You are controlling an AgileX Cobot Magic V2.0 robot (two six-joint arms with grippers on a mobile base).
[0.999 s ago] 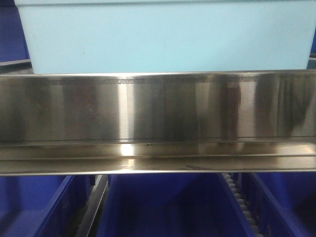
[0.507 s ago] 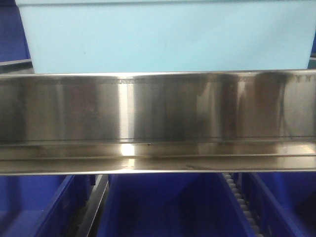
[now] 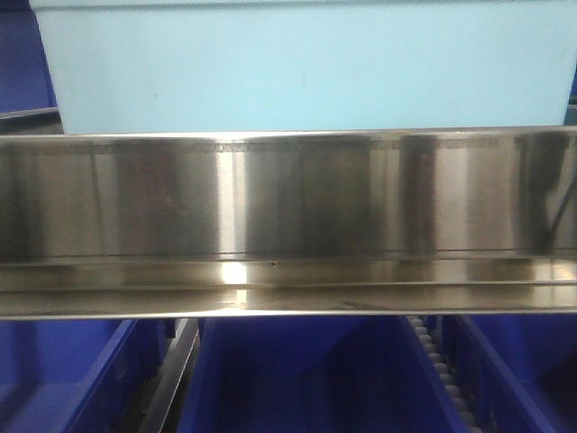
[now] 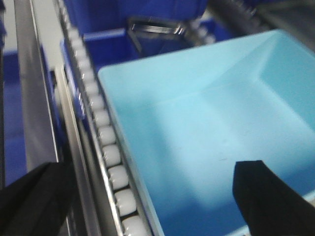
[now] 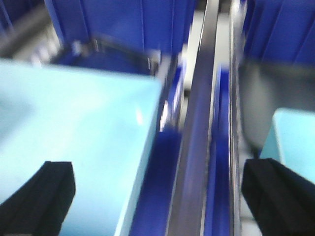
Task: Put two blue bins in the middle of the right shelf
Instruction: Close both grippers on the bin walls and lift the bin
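Left wrist — bin (image 4: 197, 123) wall between jaws

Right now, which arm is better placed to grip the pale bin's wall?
Left, probably. The left gripper is open with a side wall of the blue bin centred between its fingers. The right gripper straddles a wall too, but off-centre, in a blurred view.

**Dark crates and roller tracks around the rack**

In the front view, dark royal-blue crates (image 3: 297, 379) sit side by side on the lower level. A grey divider (image 3: 171, 370) separates the left pair and a roller strip (image 3: 435, 361) the right pair. The left wrist view shows a line of white rollers (image 4: 112, 156). In the blurred right wrist view, ribbed blue crate walls (image 5: 123, 24) stand behind.
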